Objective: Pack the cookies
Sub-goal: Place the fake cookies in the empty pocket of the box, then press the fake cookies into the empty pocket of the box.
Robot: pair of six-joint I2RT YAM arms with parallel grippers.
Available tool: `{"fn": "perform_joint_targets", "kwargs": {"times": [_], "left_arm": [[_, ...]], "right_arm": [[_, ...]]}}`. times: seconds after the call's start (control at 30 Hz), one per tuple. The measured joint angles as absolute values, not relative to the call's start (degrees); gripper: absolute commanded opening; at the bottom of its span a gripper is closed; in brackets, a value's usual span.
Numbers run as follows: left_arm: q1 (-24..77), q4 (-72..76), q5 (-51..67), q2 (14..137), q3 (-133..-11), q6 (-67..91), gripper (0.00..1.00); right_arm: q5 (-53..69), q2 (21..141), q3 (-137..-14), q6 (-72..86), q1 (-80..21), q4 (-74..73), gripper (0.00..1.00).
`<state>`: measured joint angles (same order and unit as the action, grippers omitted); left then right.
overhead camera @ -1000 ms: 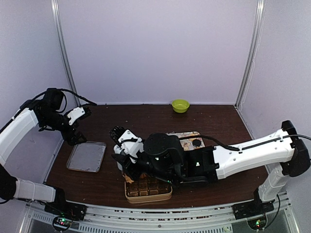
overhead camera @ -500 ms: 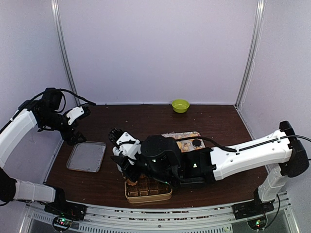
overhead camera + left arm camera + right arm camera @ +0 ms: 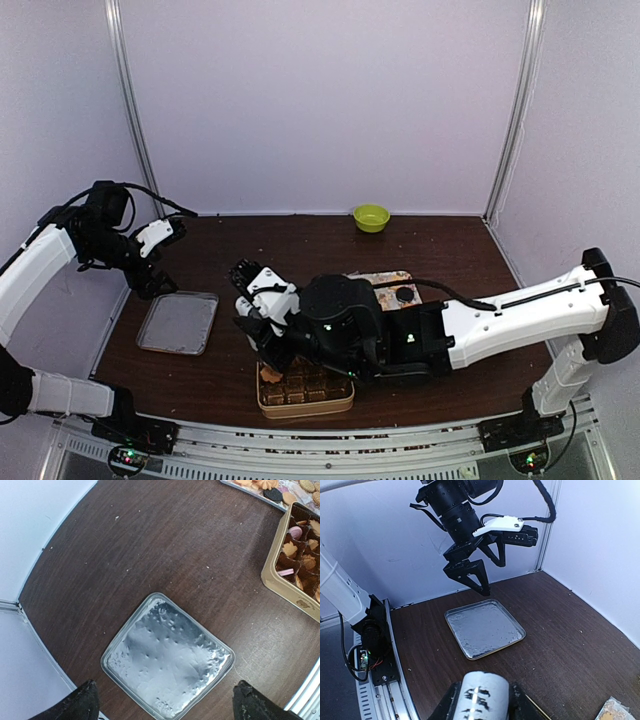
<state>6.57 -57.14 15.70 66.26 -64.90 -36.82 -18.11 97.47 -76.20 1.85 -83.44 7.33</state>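
Observation:
Cookies (image 3: 300,555) lie in the brown cups of a gold tin (image 3: 305,398) near the front edge; its rim (image 3: 274,582) shows in the left wrist view. More cookies (image 3: 272,492) sit on a patterned tray (image 3: 392,279), mostly hidden by my right arm. My right gripper (image 3: 265,352) hangs over the tin's far left corner, high above a tan cookie (image 3: 268,375). In the right wrist view its jaws (image 3: 482,700) press on a pale round piece with dark marks, seemingly a cookie (image 3: 482,692). My left gripper (image 3: 167,712) hovers open above the silver lid (image 3: 167,660).
The silver lid (image 3: 178,322) lies flat left of the tin. A green bowl (image 3: 371,217) stands at the back wall. My right arm (image 3: 480,320) stretches across the table from the right. Purple walls enclose the sides and back.
My right gripper has shifted slightly to the right and nearer over the tin's far left corner. The left arm has not moved.

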Motion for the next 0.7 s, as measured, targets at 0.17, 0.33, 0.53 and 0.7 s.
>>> {"fn": "perform_joint_targets", "kwargs": {"times": [0.17, 0.33, 0.53, 0.7], "left_arm": [[6.6, -57.1, 15.7, 66.3, -64.9, -36.8, 0.95], [6.6, -57.1, 15.7, 66.3, -64.9, -36.8, 0.95], [6.6, -57.1, 15.7, 66.3, -64.9, -36.8, 0.95], [6.6, -57.1, 15.7, 66.3, -64.9, -36.8, 0.95]], "right_arm": [[-17.7, 96.5, -75.2, 1.9, -83.2, 7.4, 0.24], [-16.9, 96.2, -73.4, 2.7, -82.8, 8.4, 0.23], [-14.7, 95.9, -71.7, 3.8, -81.7, 9.8, 0.17], [-13.0, 95.2, -70.2, 4.5, -81.6, 10.1, 0.17]]}}
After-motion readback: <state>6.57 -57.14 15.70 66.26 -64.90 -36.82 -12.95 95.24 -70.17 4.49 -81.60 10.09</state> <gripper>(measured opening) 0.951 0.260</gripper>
